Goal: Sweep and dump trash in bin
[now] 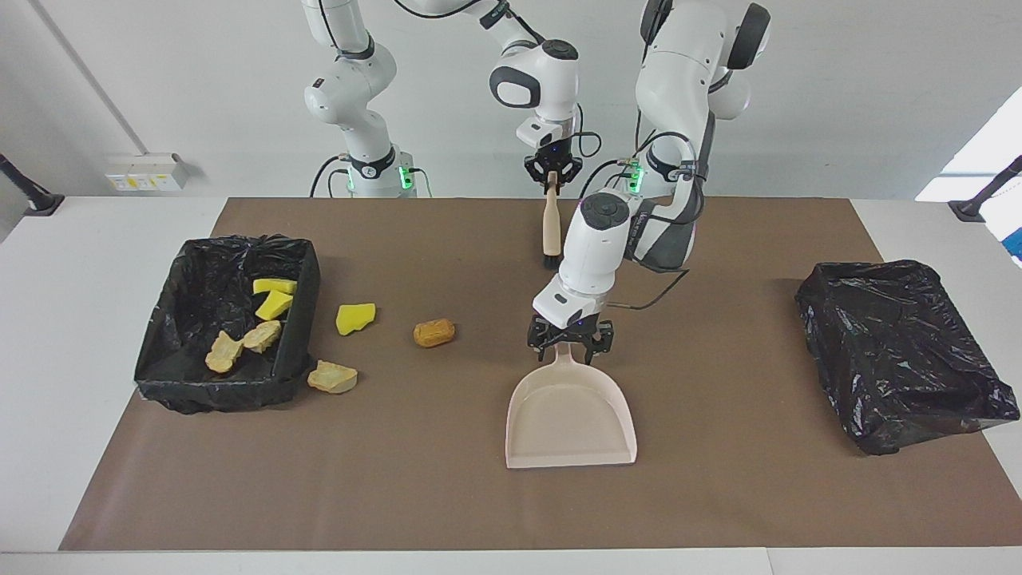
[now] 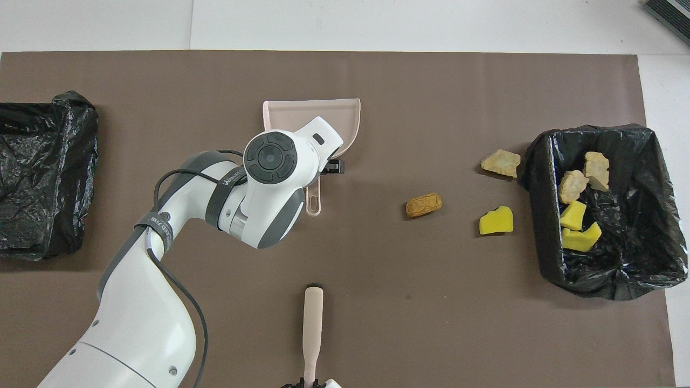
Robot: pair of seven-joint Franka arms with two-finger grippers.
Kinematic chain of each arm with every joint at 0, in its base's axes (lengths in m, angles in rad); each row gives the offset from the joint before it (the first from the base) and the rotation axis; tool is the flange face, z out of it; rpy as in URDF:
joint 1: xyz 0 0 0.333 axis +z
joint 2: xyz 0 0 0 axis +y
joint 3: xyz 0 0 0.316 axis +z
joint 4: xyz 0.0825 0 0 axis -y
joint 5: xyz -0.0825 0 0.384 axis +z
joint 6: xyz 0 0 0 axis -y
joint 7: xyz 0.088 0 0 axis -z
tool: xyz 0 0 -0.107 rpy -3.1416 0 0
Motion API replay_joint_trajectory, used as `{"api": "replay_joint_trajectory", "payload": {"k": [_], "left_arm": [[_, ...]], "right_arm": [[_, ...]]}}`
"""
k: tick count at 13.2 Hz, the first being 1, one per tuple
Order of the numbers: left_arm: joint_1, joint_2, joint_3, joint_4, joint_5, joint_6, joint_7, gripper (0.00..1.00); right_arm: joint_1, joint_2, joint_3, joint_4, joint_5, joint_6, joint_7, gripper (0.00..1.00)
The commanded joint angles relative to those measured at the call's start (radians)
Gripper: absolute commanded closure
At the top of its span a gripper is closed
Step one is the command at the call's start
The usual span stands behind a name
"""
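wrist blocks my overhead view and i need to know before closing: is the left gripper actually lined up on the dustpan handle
Observer: Yes. In the facing view the left gripper is low over the dustpan, with one open finger on each side of its handle.
Operator: and the other arm, i only get its tips at my bottom edge, has it got the brush
Observer: It has. The right gripper is shut on the top of the brush handle. The brush is nearly level with its bristles down toward the mat. I cannot tell whether they touch it.
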State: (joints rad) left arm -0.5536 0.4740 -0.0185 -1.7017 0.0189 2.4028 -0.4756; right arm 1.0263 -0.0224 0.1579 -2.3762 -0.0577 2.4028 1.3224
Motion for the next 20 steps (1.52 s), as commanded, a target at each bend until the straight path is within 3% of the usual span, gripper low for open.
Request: {"api": "replay_joint_trajectory", "payload": {"k": [1, 5, 6, 7, 10, 14, 18, 20], "left_arm": [[-0.005, -0.015, 0.009, -0.004, 0.016, 0.006, -0.011, 0.22], [-0.003, -0.015, 0.012, 0.001, 0.032, -0.002, -0.009, 0.65], [0.0, -0.017, 0.011, 0.001, 0.085, -0.007, -0.005, 0.78], [0.006, -0.024, 0.009, 0.001, 0.128, -0.016, 0.005, 0.99], [0.014, -0.078, 0.017, -0.006, 0.136, -0.14, 0.176, 1.0], [0.115, -0.144, 0.015, -0.01, 0.128, -0.365, 0.9, 1.0], [0.156, -0.149, 0.017, -0.009, 0.127, -0.445, 1.246, 1.0], [0.165, -0.155, 0.014, -0.01, 0.125, -0.496, 1.319, 1.0]], "right_arm": [[-0.017, -0.008, -0.004, 0.0, 0.001, -0.008, -0.003, 1.0], [-0.104, -0.05, -0.006, 0.026, 0.001, -0.16, -0.134, 1.0], [-0.13, -0.057, -0.008, 0.053, 0.001, -0.222, -0.185, 1.0], [-0.161, -0.071, -0.008, 0.066, 0.001, -0.266, -0.242, 1.0], [-0.28, -0.131, -0.009, 0.066, 0.001, -0.336, -0.397, 1.0], [-0.46, -0.218, -0.011, 0.065, -0.001, -0.429, -0.612, 1.0], [-0.682, -0.211, -0.011, 0.066, -0.101, -0.418, -0.791, 1.0], [-0.799, -0.18, -0.011, 0.066, -0.141, -0.365, -0.88, 1.0]]}}
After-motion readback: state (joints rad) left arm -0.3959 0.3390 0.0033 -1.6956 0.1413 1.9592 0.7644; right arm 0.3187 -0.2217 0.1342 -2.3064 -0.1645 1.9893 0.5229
